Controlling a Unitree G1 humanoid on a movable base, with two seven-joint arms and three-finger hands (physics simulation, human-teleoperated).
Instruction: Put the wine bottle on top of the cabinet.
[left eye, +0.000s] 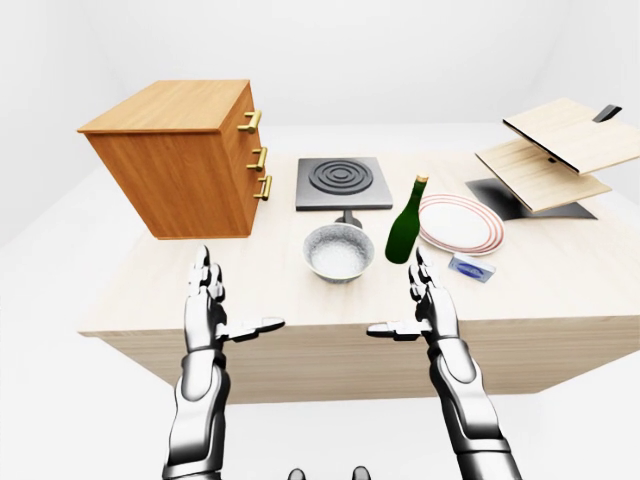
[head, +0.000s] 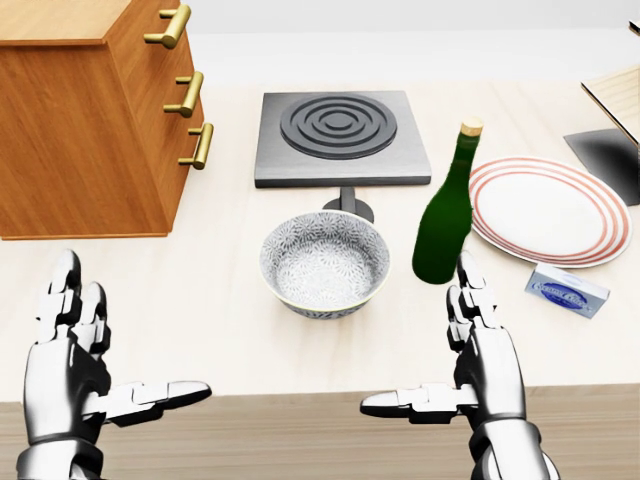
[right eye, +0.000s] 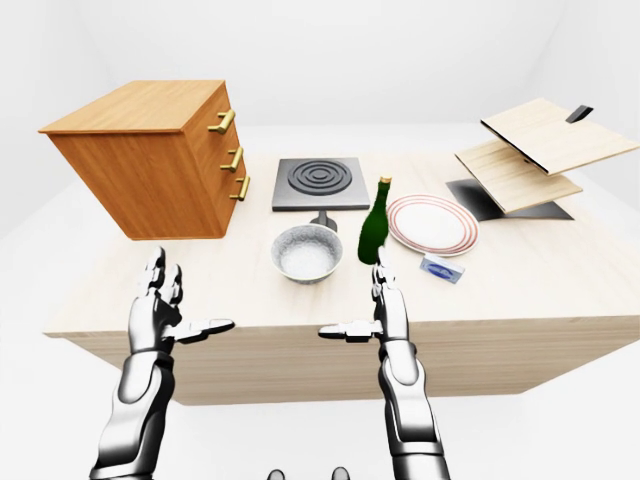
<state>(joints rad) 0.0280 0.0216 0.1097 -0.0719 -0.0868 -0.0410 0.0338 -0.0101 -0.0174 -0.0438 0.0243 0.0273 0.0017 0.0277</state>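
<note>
Both metallic hands, left hand (head: 70, 375) and right hand (head: 480, 365), hover with fingers spread and empty; the glossy green wine bottle (head: 443, 225) stands upright just beyond the right fingertips, beside a patterned round bowl (head: 325, 265), the boxy wooden cabinet (head: 85, 120) beyond the left fingertips

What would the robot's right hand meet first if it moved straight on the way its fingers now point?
Most likely the wine bottle: the right hand points up the head view, fingertips just under the bottle's base. Depth is unclear, so it might just miss.
</note>
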